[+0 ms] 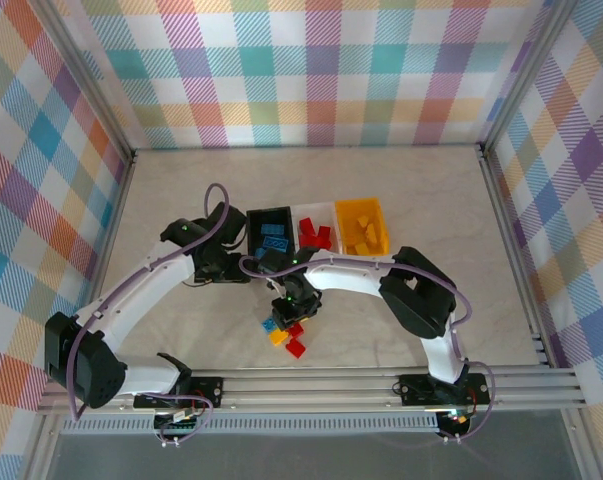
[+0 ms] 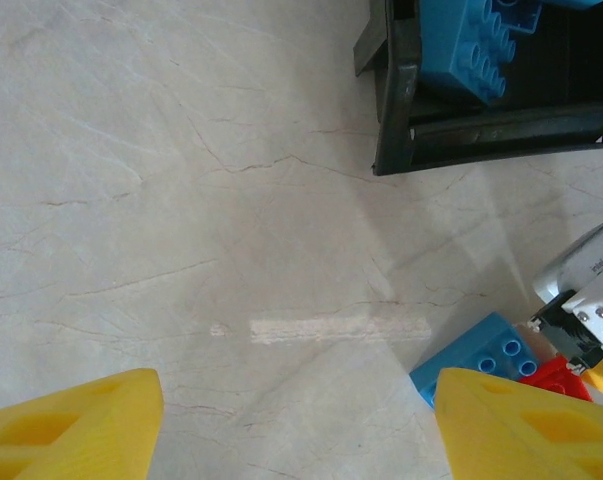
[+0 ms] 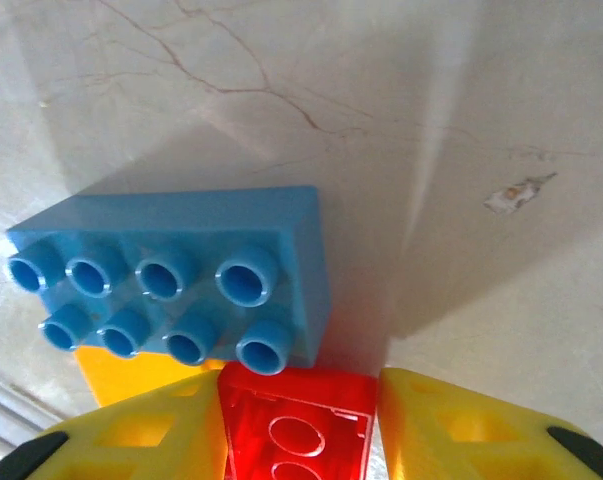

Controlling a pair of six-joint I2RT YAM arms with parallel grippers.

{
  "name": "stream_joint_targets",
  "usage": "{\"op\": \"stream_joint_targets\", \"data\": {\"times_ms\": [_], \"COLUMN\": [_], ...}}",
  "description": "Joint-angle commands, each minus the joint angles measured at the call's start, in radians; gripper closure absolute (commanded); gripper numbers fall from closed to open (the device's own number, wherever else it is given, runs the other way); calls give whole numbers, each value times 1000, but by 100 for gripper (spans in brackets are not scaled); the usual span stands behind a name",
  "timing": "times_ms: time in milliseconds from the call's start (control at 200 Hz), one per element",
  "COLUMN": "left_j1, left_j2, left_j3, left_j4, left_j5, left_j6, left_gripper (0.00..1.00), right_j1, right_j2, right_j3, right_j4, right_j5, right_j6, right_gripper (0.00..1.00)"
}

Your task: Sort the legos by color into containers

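Clamped on a red brick between two yellow fingers: right gripper, down at the pale marbled table, a little to the arm-base side of the black bin. Just beyond the gripped brick, a blue brick, studs up, flat on the table. Tucked beside the blue brick's near edge, a yellow brick. Whether the red and blue bricks touch, impossible to tell.

Spread wide with nothing between the fingertips: left gripper, poised above bare table just off the black bin's near left corner. At the right edge of the left wrist view, the same blue brick and a sliver of red beside the right gripper's grey body.

Farther from the black bin, toward the arm bases, a second red brick lying loose at the edge of the small pile.

Inside the black bin, blue bricks. Directly right of the black bin and side by side with it, a white bin holding red bricks. Right again in the same row, an orange bin holding yellow bricks.

Both arms bent inward from the near rail, wrists meeting just short of the black bin.
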Motion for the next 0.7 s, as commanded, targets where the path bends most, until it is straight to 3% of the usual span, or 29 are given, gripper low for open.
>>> {"op": "stream_joint_targets", "data": {"times_ms": [0, 200, 430, 590, 700], "left_j1": [9, 9, 7, -49, -167], "left_j2": [-24, -32, -65, -87, -85], "left_j3": [-8, -9, -27, -30, -46], "left_j4": [-4, -2, 5, 8, 14], "left_j5": [26, 27, 39, 44, 33], "left_j6": [-13, -17, -21, -25, -75], "left_gripper": [27, 27, 26, 26, 26], "right_j1": [-11, -43, -199, -344, -403], "right_j2": [-27, -149, -278, -168, -28], "right_j3": [-32, -26, 72, 301, 445], "right_j4": [-16, -81, -177, -242, -253], "right_j5": [35, 82, 90, 72, 66], "right_j6": [-4, 6, -21, -95, -147], "right_gripper": [58, 61, 61, 61, 60]}}
